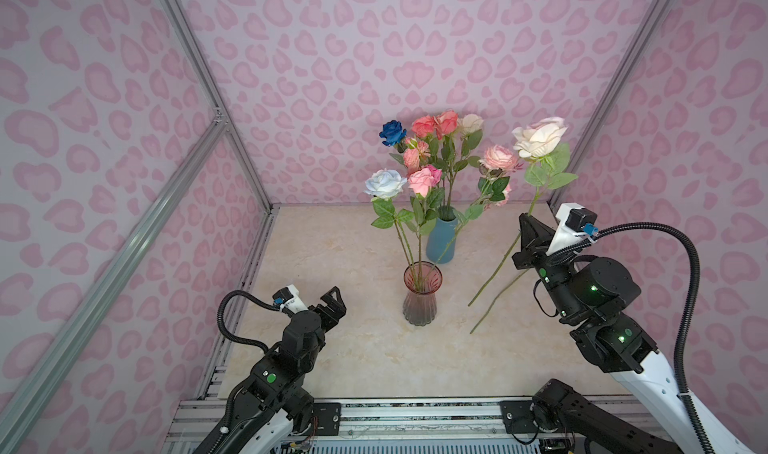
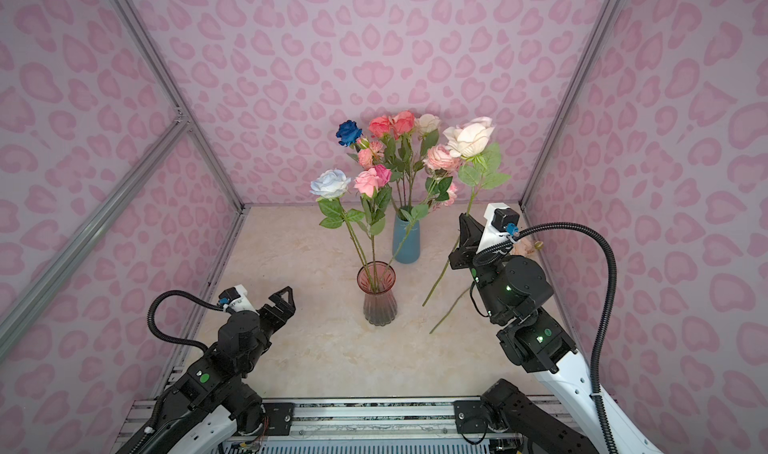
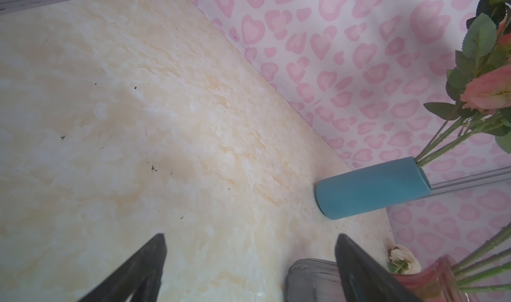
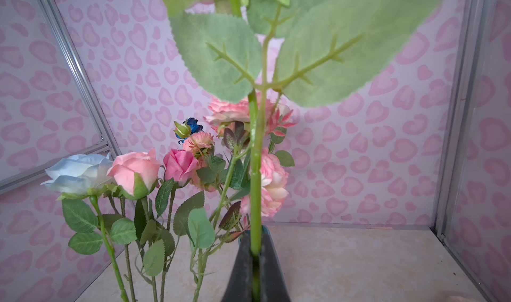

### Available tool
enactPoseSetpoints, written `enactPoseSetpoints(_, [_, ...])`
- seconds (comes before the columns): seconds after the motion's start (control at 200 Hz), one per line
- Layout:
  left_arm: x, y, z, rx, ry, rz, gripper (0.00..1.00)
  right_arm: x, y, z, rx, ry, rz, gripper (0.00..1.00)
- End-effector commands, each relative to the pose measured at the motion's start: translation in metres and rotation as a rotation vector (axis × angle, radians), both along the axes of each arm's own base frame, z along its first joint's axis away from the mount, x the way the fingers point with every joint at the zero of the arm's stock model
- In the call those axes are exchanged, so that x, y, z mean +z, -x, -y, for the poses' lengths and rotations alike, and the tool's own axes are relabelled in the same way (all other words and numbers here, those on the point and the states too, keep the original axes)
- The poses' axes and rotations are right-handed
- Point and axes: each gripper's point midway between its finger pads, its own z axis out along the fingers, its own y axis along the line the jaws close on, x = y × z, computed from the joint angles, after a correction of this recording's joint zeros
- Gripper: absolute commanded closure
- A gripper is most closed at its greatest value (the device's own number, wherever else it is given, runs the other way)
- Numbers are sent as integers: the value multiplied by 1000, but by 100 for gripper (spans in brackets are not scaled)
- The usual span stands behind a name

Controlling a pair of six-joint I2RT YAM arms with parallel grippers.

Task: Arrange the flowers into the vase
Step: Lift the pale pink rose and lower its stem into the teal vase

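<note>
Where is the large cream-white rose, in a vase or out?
Out. The right gripper holds the large cream-white rose by its stem, apart from the pink glass vase and blue vase.

No lettering, label, brand name or number can be read in any view. A faint pale marking on the right arm's black base link (image 1: 547, 385) is too small and blurred to make out.
</note>
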Motion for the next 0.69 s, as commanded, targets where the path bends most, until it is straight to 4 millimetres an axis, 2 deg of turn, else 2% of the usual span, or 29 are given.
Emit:
enactPoseSetpoints(0.0, [6, -1, 0, 4, 13, 12, 4, 21, 3, 4, -12, -32, 59, 100])
enactPoseSetpoints(0.16, [5, -1, 2, -3, 15, 11, 4, 42, 6, -16, 92, -68, 82, 100])
enactPoseSetpoints(0.37, [4, -1, 3, -8, 13, 10, 4, 73, 22, -48, 209, -71, 152, 99])
enactPoseSetpoints(0.48, [4, -2, 3, -9, 14, 13, 4, 82, 22, -64, 256, -64, 164, 100])
enactPoseSetpoints(0.69, [3, -2, 5, -19, 13, 2, 4, 97, 14, -84, 292, -48, 188, 99])
